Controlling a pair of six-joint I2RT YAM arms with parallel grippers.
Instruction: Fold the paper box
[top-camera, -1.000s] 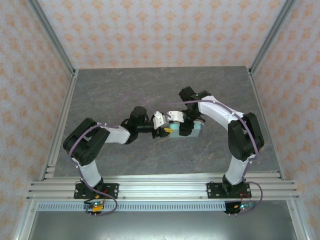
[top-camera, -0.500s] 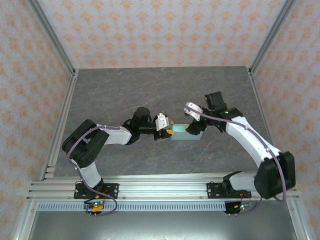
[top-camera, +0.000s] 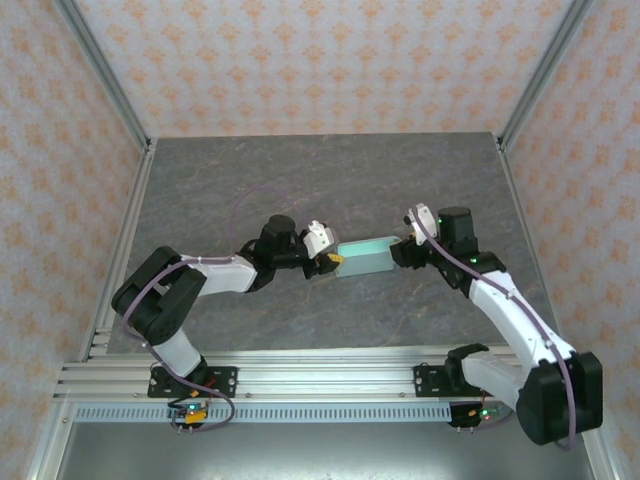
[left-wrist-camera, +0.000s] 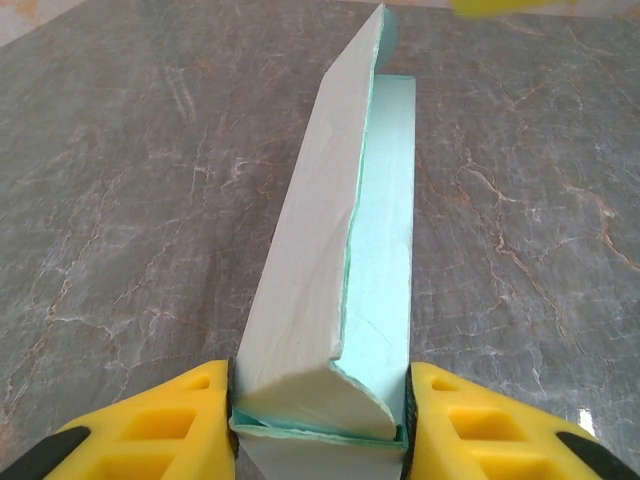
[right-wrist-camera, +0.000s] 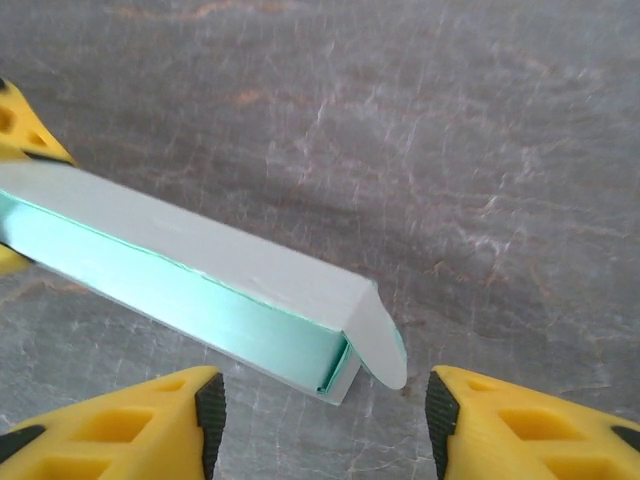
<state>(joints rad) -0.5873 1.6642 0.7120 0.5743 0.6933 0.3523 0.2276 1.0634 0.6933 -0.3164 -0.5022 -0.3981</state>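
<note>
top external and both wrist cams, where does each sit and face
top external: fixed above and behind the arm bases, looking down at the table; both arms show.
left wrist: on the left arm, looking along the paper box; left gripper clamps its near end.
right wrist: on the right arm, looking down at the box's other end; right gripper open astride it.
shared: the box is in all three.

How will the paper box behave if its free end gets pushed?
Probably light and floppy: the paper box is thin card with a wavy edge. Clamped at one end by the left gripper, it may bend or pivot. The loose end flap near the open right gripper would likely crease first.
</note>
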